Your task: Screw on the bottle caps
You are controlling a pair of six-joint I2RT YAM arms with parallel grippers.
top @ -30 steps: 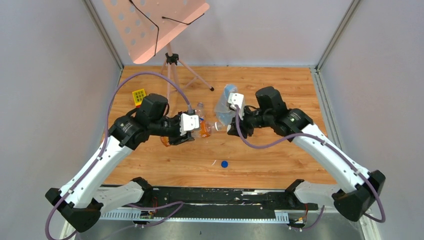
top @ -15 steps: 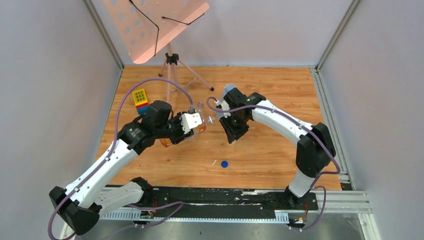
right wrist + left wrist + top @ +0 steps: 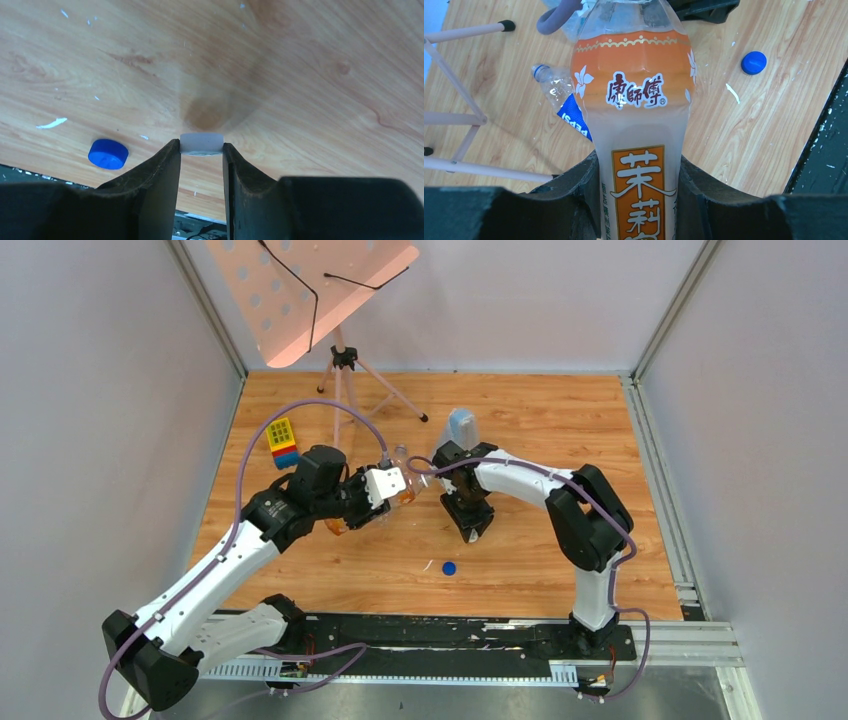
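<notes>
1. The blue cap [image 3: 449, 567] lies loose on the wood toward the near edge, about midway along it. It is probably light, stiff and smooth. It is best pinched across its rim, and it may skid if nudged.
2. Just beyond it, the right gripper [image 3: 201, 147] is clenched on the white cap [image 3: 201, 143]. It holds the cap by its sides at the very fingertips, above the bare wood. A hold that shallow could let the cap tilt or pop out once twisting starts.
3. Left of centre, the left gripper [image 3: 639, 170] grasps the orange-labelled bottle [image 3: 636, 100] around its lower body, with the neck pointing toward the right gripper. The wall looks thin and soft, so a hard squeeze would dent it. The waist where it is held seems the sensible place. I cannot tell how full it is.
4. Just behind, the Pepsi bottle [image 3: 566, 102] lies on its side on the wood. It is crumpled, and I can see no cap on its neck. It looks very light and likely to roll, so the stiffer neck or shoulder is the better hold.
5. Farther back, right of centre, sits a bluish plastic bag [image 3: 461, 426], and a toy block [image 3: 282, 439] lies toward the left edge.
6. A pink music stand [image 3: 318, 285] rises over the far-left corner.
7. In all there are two caps, two bottles and two grippers.
</notes>
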